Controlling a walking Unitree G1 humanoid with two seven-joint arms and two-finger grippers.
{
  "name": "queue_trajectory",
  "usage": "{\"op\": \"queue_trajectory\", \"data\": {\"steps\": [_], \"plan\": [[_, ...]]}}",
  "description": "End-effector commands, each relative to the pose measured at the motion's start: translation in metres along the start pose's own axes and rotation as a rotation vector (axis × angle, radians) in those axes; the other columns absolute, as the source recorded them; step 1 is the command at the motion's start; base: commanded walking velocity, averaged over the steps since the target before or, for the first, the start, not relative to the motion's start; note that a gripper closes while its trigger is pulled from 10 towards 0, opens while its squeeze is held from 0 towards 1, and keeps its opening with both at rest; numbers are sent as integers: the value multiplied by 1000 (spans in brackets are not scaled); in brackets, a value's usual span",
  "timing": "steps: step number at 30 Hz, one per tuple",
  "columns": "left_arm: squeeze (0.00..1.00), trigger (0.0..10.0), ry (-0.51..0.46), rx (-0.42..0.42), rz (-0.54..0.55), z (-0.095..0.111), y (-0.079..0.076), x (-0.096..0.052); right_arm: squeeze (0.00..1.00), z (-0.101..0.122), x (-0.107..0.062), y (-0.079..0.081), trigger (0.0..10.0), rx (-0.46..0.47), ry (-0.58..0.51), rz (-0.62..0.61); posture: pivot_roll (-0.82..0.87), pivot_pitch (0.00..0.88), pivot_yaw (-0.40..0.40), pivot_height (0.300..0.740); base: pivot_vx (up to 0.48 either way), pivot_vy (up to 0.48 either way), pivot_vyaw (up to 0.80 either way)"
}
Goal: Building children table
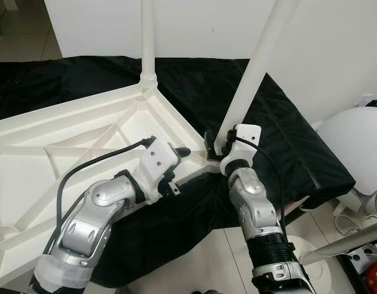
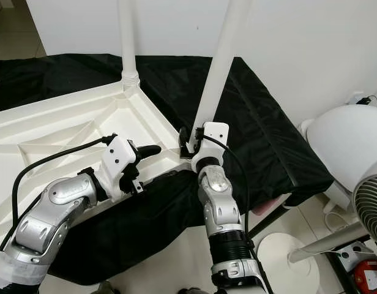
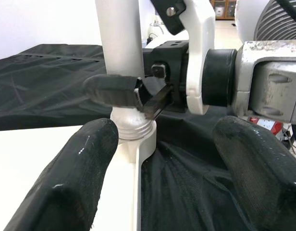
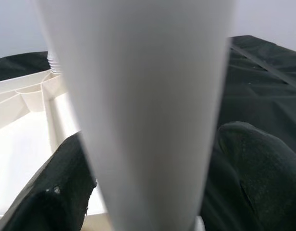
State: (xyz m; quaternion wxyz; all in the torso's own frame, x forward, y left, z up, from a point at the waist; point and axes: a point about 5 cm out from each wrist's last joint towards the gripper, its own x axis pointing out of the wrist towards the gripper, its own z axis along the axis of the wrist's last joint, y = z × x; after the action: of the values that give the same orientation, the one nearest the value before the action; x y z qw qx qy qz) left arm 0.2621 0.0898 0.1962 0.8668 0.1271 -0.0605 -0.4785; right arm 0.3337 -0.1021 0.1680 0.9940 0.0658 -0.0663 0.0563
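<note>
The white table top lies upside down on a black cloth. One white leg stands in its far corner. A second white leg leans up from the near right corner, its threaded end in the corner socket. My right gripper is open around this leg just above the socket; the leg sits between its black fingers. My left gripper hovers open over the rim beside that corner, pointing at the leg, with nothing between its fingers.
The black cloth covers the low platform under the table top and drops off at the right edge. A white fan and its round base stand on the tiled floor at right. A white wall runs behind.
</note>
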Motion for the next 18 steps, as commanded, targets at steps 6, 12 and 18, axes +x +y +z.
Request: {"op": "queue_trajectory", "data": {"steps": [6, 12, 18], "plan": [[0, 10000, 12, -3, 20, -2, 1, 1, 0, 1, -1, -10, 10000, -15, 0, 71, 125, 94, -81, 740, 0, 0, 0], [0, 10000, 13, 2, 14, -1, 1, 1, 0, 4, -1, -4, 10000, -14, -1, 193, 124, 95, -76, 740, 0, 0, 0], [0, 10000, 13, 3, 13, -1, 1, 1, 0, 4, 0, -4, 10000, -40, -3, 265, 124, 95, -76, 740, 0, 0, 0]]}}
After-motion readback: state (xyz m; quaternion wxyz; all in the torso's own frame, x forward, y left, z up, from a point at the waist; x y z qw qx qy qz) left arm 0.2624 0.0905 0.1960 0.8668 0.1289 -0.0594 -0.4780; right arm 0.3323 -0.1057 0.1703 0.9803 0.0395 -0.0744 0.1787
